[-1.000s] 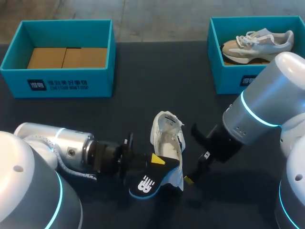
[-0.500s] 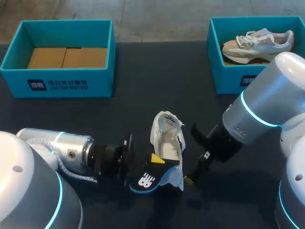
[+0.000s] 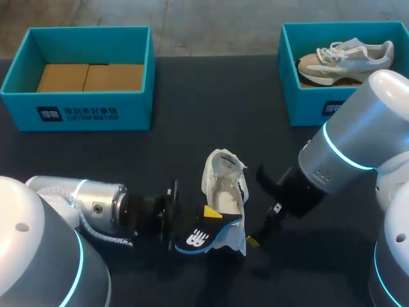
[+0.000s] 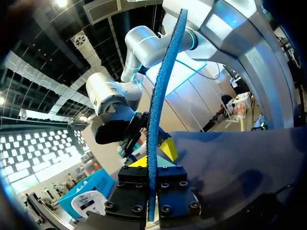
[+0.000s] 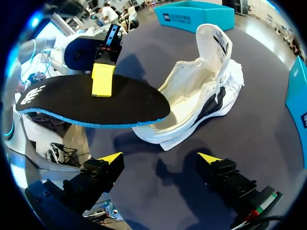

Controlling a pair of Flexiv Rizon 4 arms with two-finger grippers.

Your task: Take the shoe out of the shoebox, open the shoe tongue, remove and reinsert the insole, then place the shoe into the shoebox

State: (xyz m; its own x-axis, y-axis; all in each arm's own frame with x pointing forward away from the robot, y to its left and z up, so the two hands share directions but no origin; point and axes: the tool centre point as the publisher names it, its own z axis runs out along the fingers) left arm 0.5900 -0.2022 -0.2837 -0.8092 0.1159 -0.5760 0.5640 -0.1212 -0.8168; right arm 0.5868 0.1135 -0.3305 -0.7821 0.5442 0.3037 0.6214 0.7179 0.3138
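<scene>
A white shoe (image 3: 224,187) lies on the dark table near its middle, tongue pulled up and the inside showing. My left gripper (image 3: 206,217) is shut on a black insole (image 3: 199,238) with a blue underside, holding it just off the shoe's heel end. In the left wrist view the insole (image 4: 160,96) stands edge-on between my left gripper's (image 4: 152,156) yellow tips. My right gripper (image 3: 258,208) is open beside the shoe's right side. In the right wrist view my right gripper (image 5: 163,160) is empty, with the shoe (image 5: 201,96) and the insole (image 5: 91,103) ahead of it.
A teal shoebox (image 3: 77,114) with a cardboard floor stands at the back left. A second teal box (image 3: 313,105) at the back right holds another pale shoe (image 3: 348,56). Bare table lies between the boxes.
My left arm has edged right and turned the insole a little flatter, closer to the shoe's heel. The right arm and the shoe have stayed still.
</scene>
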